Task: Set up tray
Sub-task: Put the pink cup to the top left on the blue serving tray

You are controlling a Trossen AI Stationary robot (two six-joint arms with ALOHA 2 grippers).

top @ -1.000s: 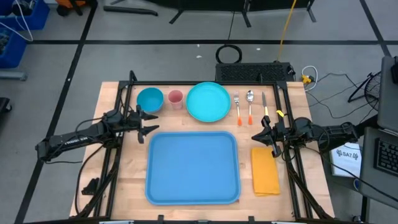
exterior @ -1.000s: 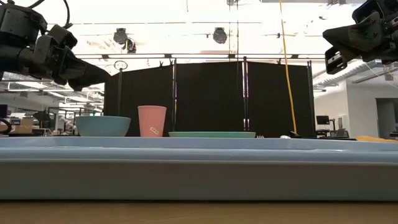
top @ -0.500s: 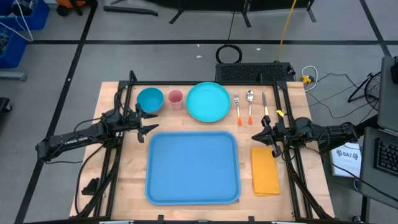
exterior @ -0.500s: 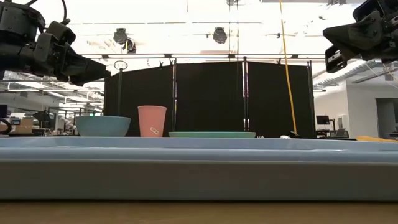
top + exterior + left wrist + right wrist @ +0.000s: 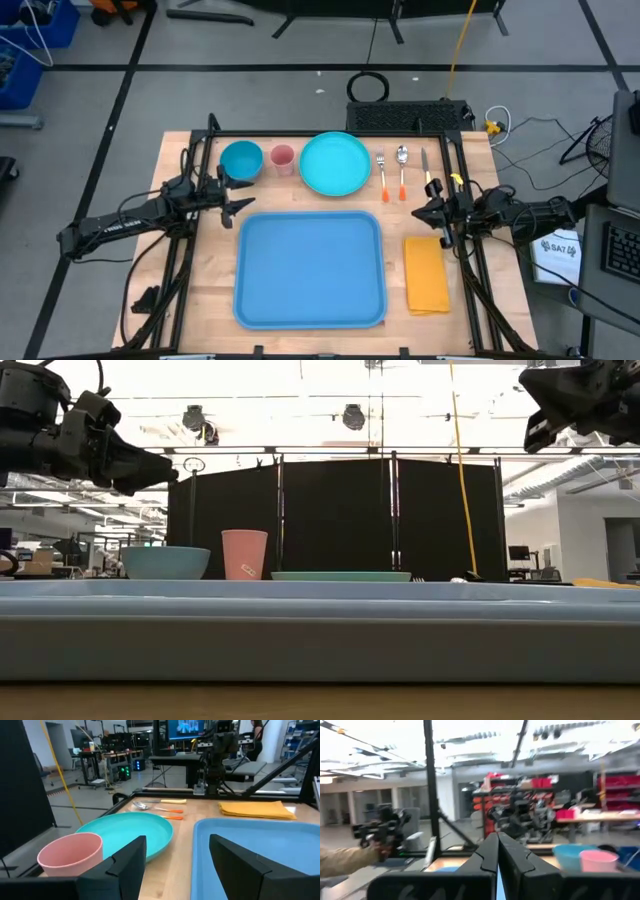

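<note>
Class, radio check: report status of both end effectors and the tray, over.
Left end effector open, hovering beside the bowl. Right end effector shut, raised above the napkin. Tray empty, nothing loaded. Nothing in the way.

Light wooden counter (image 5: 205, 270) carries: large blue plastic tray (image 5: 310, 268), round turquoise plate (image 5: 334, 164), blue bowl (image 5: 241, 159), pink cup (image 5: 283, 158), cutlery (image 5: 401, 168), folded yellow napkin (image 5: 427, 274).

Grey floor (image 5: 80, 110) with black tape lines, black partition panels (image 5: 340, 520), bright ceiling lights.
</note>
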